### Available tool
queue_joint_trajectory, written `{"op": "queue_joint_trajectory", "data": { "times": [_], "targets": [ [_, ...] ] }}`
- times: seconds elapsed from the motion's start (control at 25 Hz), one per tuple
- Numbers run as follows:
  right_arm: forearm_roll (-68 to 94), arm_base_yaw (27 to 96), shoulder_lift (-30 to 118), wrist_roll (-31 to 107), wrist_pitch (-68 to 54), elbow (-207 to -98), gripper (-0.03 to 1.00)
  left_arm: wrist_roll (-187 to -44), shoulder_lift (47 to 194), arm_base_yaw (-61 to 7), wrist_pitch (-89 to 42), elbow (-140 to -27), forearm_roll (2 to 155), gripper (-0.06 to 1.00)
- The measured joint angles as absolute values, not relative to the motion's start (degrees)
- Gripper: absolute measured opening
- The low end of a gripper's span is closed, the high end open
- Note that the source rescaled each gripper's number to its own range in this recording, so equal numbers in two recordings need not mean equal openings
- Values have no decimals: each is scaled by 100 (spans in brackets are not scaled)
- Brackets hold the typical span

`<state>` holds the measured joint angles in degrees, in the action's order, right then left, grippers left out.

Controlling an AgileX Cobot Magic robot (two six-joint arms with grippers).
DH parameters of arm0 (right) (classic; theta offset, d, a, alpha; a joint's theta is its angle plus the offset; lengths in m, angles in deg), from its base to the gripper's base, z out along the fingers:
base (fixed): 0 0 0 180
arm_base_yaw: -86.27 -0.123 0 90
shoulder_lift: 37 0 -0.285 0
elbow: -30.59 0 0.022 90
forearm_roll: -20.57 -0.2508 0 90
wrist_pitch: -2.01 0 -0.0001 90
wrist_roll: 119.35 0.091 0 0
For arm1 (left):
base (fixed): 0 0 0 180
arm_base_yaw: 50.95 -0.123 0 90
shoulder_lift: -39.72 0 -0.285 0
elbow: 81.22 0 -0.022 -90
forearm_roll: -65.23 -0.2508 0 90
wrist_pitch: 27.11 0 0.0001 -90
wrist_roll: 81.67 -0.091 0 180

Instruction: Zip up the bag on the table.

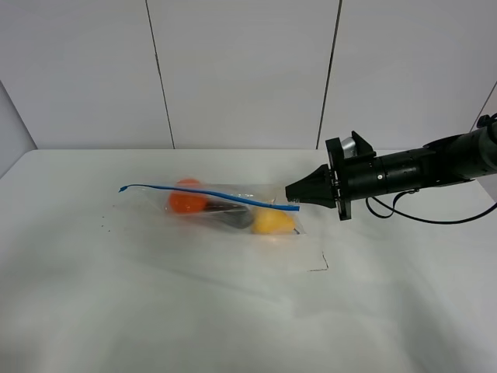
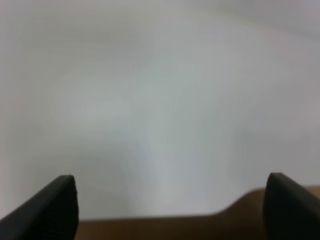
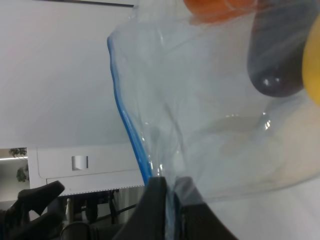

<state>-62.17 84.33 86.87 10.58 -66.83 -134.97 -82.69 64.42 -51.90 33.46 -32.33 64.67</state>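
Observation:
The clear bag lies on the white table with an orange, a dark purple item and a yellow fruit inside. Its blue seal strip runs from the left end to the right end. My right gripper is shut on the strip's right end; in the right wrist view the fingertips pinch the blue strip. My left gripper is open and empty, facing a blurred white surface; it does not show in the exterior view.
A thin black corner mark lies on the table in front of the bag's right end. A grey panelled wall stands behind the table. The right arm's cable hangs over the table at the right.

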Motion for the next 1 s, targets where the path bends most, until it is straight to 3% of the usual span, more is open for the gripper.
{"op": "queue_joint_trajectory", "data": {
  "times": [0.16, 0.24, 0.32, 0.48, 0.56, 0.72, 1.0],
  "targets": [
    [-6211, 8433, 8687, 1084, -6683, -13497, 2, -8269, 5707, -5190, 3346, -3233, 6467, 100],
    [-6211, 8433, 8687, 1188, -6688, -13497, 9, -8269, 5381, -5190, 3346, -3233, 6467, 100],
    [-6204, 8433, 8687, 1322, -6690, -13497, 25, -8275, 5052, -5190, 3352, -3231, 6467, 100],
    [-6027, 8433, 8687, 1515, -6650, -13504, 75, -8239, 4731, -5190, 3366, -3226, 6467, 100],
    [-5718, 8433, 8687, 1665, -6645, -13593, 87, -8228, 4720, -5190, 3366, -3226, 6467, 100],
    [-4594, 8433, 8687, 2316, -6648, -14171, 93, -8228, 4713, -5190, 3366, -3226, 6467, 100],
    [-1673, 8433, 8687, 4047, -6232, -15561, 93, -8223, 4713, -5190, 3366, -3226, 6467, 100]
  ]
}}
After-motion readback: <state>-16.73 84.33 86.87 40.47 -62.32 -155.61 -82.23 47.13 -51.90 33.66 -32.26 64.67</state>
